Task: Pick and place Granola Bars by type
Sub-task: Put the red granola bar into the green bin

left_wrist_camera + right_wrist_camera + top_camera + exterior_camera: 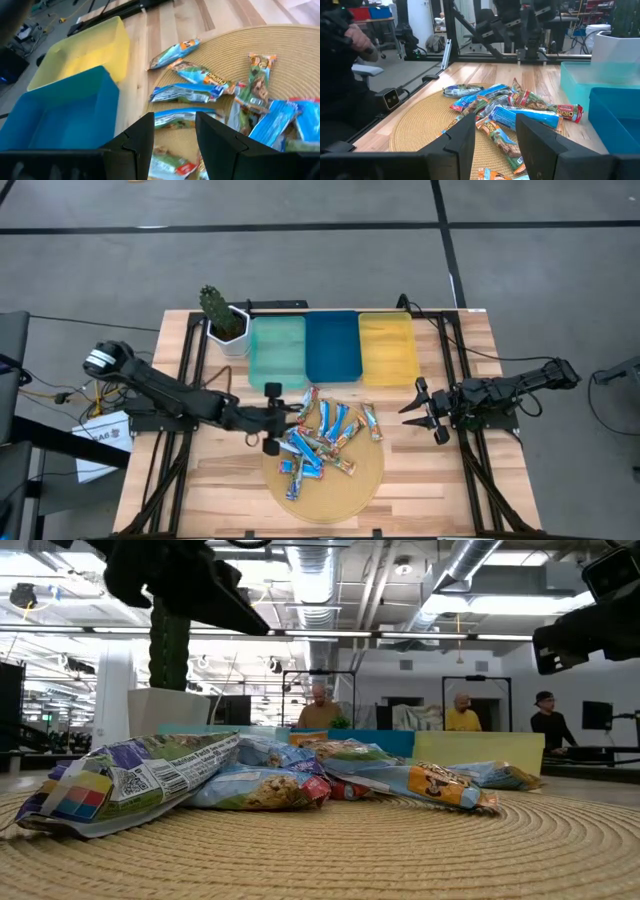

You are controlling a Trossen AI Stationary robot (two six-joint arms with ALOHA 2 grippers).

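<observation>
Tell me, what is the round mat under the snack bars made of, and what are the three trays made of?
The round mat looks like woven straw or rope: tan, with coiled ridges circling it. The teal tray, blue tray and yellow tray look like smooth moulded plastic, plain coloured and slightly glossy. The granola bars have shiny, crinkly printed wrappers, probably plastic foil.

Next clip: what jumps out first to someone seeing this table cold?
The heap of granola bars on the round woven mat at the table's front middle draws the eye first. Behind it, teal, blue and yellow trays line the back, all empty, beside a potted cactus. The left claw hovers open at the heap's left edge; the right claw waits open, right of the mat.
</observation>
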